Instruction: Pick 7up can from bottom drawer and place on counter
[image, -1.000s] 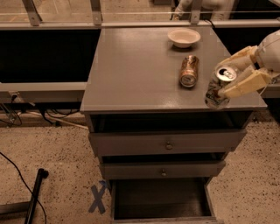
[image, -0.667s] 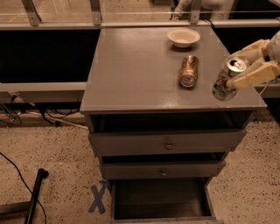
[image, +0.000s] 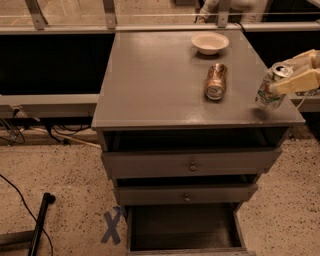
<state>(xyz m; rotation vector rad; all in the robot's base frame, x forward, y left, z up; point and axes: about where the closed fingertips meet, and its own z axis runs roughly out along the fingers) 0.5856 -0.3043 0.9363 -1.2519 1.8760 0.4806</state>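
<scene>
The 7up can (image: 269, 89), silver-white with green markings, is tilted at the right edge of the counter (image: 155, 80), near its front right corner. My gripper (image: 278, 78) reaches in from the right edge of the camera view, and its pale fingers (image: 300, 79) are shut on the can's upper part. I cannot tell whether the can's base touches the counter. The bottom drawer (image: 182, 225) is pulled open below, and its dark interior shows nothing inside.
A copper-orange can (image: 216, 81) lies on its side on the counter, left of the 7up can. A white bowl (image: 210, 42) sits at the back. Two knobbed drawers (image: 190, 164) are slightly open. On the floor are a blue tape X (image: 112, 226), a black pole (image: 40, 225) and cables.
My gripper has carried the 7up can to the right and a little farther back along the counter's right edge. The copper can and the bowl have not moved.
</scene>
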